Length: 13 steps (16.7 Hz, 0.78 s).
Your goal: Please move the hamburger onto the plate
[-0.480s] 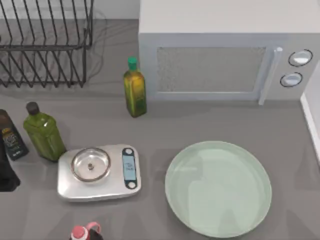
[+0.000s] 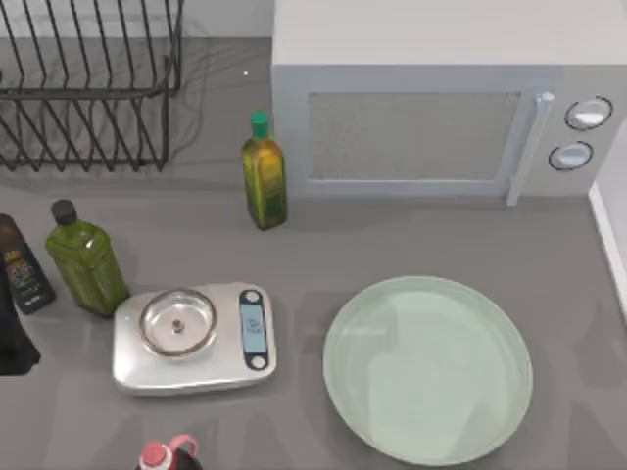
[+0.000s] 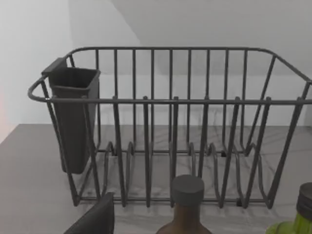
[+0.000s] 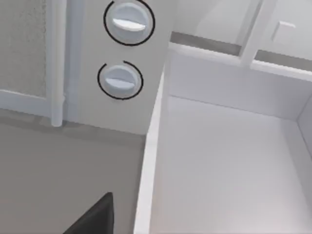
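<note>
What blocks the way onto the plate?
Nothing visible does. The plate lies bare. The scale stands apart on its left, and the microwave stands apart behind it.

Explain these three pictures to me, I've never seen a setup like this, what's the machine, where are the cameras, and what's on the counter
This is a simulated pair of AgileX robot arms working at a grey counter. One picture looks straight down from above. The other two come from cameras mounted on each arm's wrist.

From above you see a large pale green plate, bare for now, with a silver kitchen scale to its left. Behind them stand a microwave, an olive oil bottle, a squat green bottle, a dark bottle and a wire dish rack. A red-capped bottle sits at the near edge.

The left wrist camera faces the rack. The right wrist camera faces the microwave's two dials and a white box beside it.

The dark shape at the left edge of the top view is probably part of the left arm. I can't see anything being held.
</note>
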### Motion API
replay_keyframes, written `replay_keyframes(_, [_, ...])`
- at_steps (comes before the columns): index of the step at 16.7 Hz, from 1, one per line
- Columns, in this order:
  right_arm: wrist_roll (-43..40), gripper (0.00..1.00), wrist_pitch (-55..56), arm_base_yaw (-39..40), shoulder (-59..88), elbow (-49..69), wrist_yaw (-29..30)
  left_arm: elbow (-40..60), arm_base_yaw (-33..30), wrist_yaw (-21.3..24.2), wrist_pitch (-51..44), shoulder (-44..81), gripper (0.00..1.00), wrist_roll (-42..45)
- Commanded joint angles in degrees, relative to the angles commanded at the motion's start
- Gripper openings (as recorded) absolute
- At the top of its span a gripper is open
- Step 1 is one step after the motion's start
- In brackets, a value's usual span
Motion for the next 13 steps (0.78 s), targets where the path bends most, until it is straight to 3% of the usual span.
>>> replay_keyframes(13, [-41.4, 1.0, -40.9, 1.7, 56.8, 30.1, -0.1, 0.0, 0.0, 0.0, 0.0, 0.0, 1.0, 0.0])
